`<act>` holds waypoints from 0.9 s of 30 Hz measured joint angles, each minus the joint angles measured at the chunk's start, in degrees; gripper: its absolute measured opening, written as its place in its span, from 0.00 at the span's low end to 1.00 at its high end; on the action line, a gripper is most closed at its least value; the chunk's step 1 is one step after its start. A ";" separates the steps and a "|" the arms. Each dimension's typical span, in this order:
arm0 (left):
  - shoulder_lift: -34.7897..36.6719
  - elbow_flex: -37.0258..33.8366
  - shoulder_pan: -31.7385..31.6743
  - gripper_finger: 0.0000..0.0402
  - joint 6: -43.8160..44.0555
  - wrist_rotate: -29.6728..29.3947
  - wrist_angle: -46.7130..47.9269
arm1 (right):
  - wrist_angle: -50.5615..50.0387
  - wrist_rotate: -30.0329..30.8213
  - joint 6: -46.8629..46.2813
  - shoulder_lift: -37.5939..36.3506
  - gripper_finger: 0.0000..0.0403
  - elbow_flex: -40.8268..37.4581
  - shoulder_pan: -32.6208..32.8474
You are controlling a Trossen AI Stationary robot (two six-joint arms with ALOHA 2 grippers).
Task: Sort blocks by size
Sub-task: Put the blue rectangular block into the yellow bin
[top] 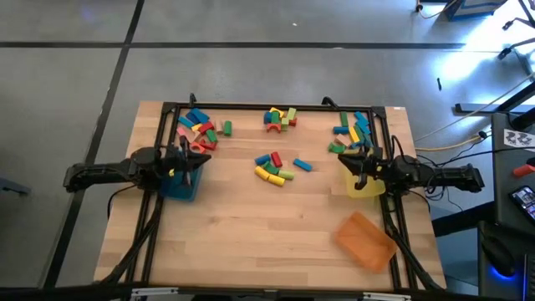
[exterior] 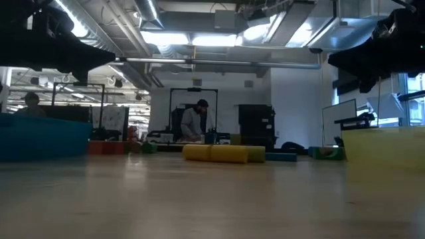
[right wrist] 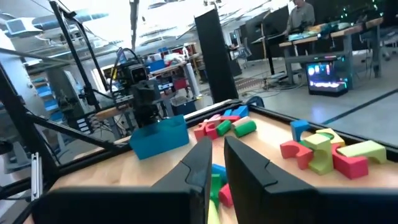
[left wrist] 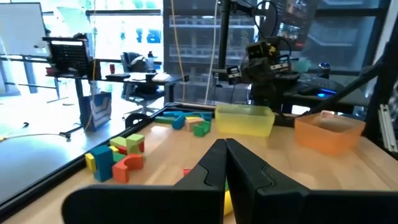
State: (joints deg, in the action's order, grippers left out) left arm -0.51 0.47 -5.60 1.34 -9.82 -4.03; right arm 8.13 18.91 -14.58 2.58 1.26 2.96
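Left gripper (top: 185, 165): fingers pressed together, empty, over the teal tray (top: 171, 187) at left centre; likely parked.
Right gripper (top: 361, 170): nearly closed, nothing visibly held, above the yellow tray (top: 373, 189) at right centre.
Blocks (top: 276, 167): unsorted clusters along the upper table and centre.
Yellow cylinders (exterior: 223, 153): lying flat, long axes across the low view.
Orange tray (top: 365, 241): lower right, apparently empty.

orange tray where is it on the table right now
In the high view the orange tray sits tilted at the table's near right corner, just below the yellow tray that the right gripper hovers over, away from the blocks.
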 joint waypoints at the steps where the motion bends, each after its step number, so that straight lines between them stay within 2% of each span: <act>1: 0.00 0.00 -0.25 0.00 -0.06 0.00 0.02 | 1.70 0.03 0.55 0.84 0.12 0.01 0.00; 8: -0.20 0.00 -1.36 0.00 0.25 0.27 -0.09 | 11.41 0.85 3.41 11.04 0.12 0.31 0.00; 15: -2.29 0.00 -1.31 0.00 0.40 0.61 -0.04 | 11.83 2.57 7.91 23.58 0.12 5.72 0.00; 23: -5.41 0.00 -1.62 0.00 -1.93 0.61 -1.90 | 11.90 6.01 17.78 37.80 0.12 12.80 -0.10; 27: -7.08 0.00 -1.64 0.00 -3.07 0.59 -3.78 | 11.91 6.01 18.04 45.06 0.12 16.35 -0.09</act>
State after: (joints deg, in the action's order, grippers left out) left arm -7.59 0.47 -7.24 -1.74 -9.23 -7.81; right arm 20.04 24.92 3.46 47.64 17.61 2.87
